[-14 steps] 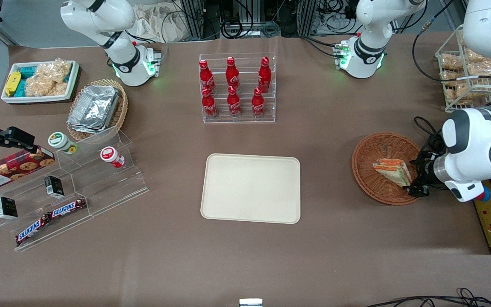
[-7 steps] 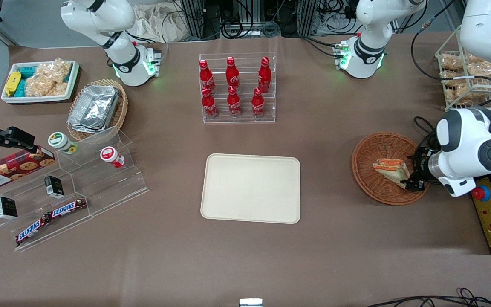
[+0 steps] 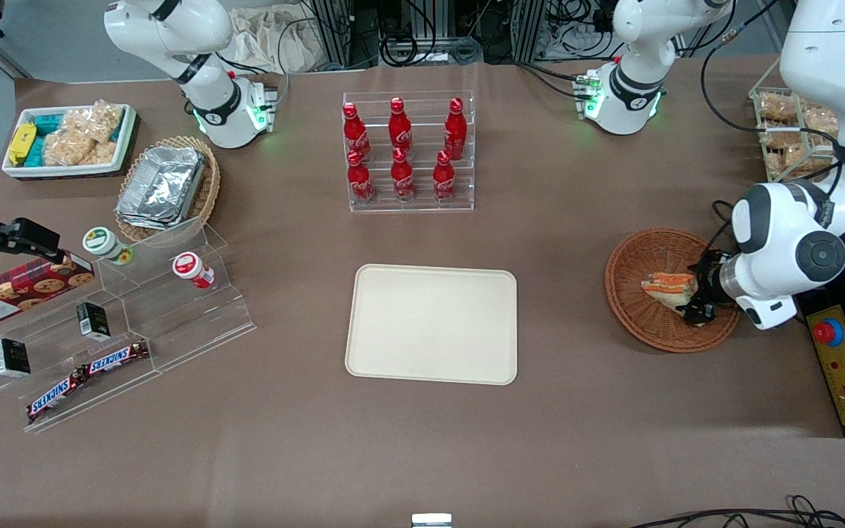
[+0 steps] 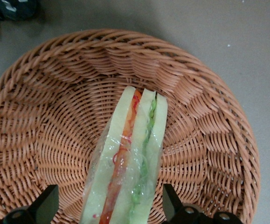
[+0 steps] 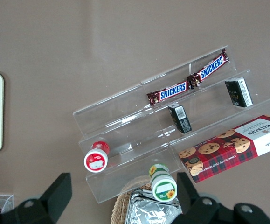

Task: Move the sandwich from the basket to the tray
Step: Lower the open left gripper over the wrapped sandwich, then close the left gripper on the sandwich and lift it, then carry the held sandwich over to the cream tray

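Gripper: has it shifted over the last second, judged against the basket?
Yes. The gripper has moved inward from the basket rim, now open astride the sandwich.

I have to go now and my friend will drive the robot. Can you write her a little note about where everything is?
Gripper: down in the basket, open, one finger on each side of the sandwich, not closed on it yet.
Sandwich: lying in the basket, in its clear wrap.
Tray: flat on the table in the middle, toward the parked arm from the basket, nothing on it.
Done: the gripper has reached the sandwich.
Left: close on the sandwich, lift it out, carry it to the tray, set it down and let go.
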